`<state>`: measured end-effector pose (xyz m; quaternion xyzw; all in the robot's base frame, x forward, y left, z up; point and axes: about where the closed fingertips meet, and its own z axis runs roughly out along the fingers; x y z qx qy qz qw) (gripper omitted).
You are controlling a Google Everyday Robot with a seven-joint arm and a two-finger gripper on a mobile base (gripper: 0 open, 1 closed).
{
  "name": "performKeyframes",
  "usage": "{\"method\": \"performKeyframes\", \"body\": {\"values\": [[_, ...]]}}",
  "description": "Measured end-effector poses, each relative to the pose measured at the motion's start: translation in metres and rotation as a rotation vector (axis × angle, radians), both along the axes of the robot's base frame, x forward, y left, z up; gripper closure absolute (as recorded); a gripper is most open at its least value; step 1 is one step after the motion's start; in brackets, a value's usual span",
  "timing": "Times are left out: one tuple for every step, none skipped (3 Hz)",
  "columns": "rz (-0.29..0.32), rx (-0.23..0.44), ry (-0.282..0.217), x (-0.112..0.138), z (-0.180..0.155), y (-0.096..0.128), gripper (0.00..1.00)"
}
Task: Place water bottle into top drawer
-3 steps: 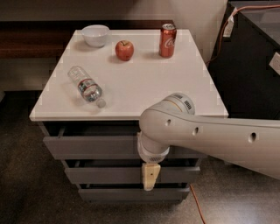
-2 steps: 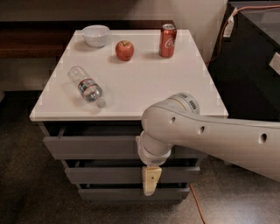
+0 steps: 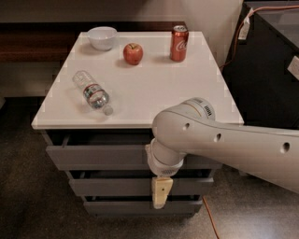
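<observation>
A white square table (image 3: 154, 93) stands on a dark speckled carpet (image 3: 28, 196), backed by a pale wall (image 3: 210, 14) and a dark wooden ledge (image 3: 32, 44) behind its left rear corner. A black cabinet (image 3: 266, 70) stands just beside the table's right side, and an orange cable (image 3: 210, 219) trails over the carpet near its front right foot.

The water bottle (image 3: 92, 93) lies on its side on the table's left half, near the front edge, with its pale cap pointing towards the front. At the table's back edge sit a white bowl (image 3: 102, 37) on the left, a red apple (image 3: 133, 53) near the middle and a red soda can (image 3: 179, 43) upright to the right. The bowl's inside is visible.

Under the table top are three grey drawers. The top drawer (image 3: 98, 156) is slightly open and shows its flat front, with a dark gap above it where some of its inside shows. The middle drawer (image 3: 112, 186) and bottom drawer (image 3: 117, 207) lie below it.

The robot's pale arm (image 3: 224, 140) reaches in from the right across the table's front right corner. The tool (image 3: 161, 193) hangs pointing down in front of the lower drawers, right of the table's middle and well apart from the water bottle. I cannot tell how far open it is, but it holds nothing.
</observation>
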<state>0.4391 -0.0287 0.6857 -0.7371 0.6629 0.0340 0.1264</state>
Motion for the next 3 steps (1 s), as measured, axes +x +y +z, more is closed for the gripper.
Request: {"method": "performKeyframes", "body": {"values": [[-0.043,-0.011,-0.026,0.016,0.001,-0.006,0.0],[-0.102,-0.049,-0.061,0.05,-0.033,0.001,0.0],[-0.101,-0.047,-0.049,0.051,-0.034,0.002,0.0]]}}
